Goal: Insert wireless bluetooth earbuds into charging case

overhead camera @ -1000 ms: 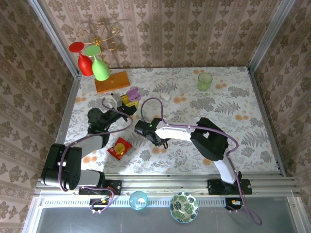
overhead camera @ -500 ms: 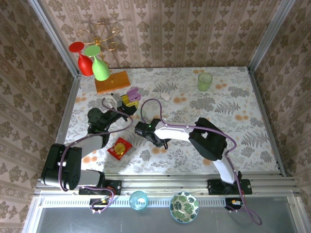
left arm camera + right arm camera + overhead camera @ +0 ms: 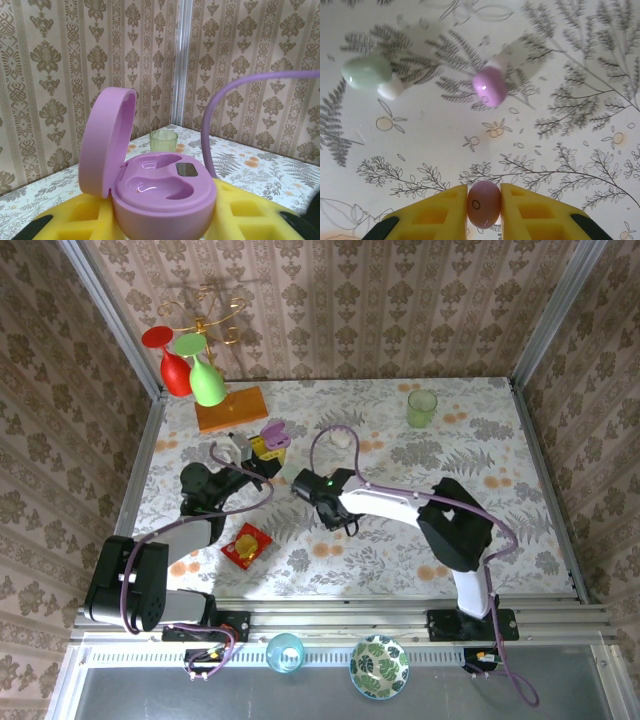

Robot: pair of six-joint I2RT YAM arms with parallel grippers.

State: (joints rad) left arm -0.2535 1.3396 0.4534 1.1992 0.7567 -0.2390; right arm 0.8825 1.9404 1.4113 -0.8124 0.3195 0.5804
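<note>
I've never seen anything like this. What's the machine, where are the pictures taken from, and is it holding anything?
These are two robot arms bolted at the near edge of a table. One picture looks down from above; the other two come from a small camera on each wrist. The left wrist picture shows the left gripper clamping an open purple charging case, its hollows empty. The right wrist picture shows the right gripper pinching a pink earbud; on the table lie a purple earbud and a pale green earbud.
</note>
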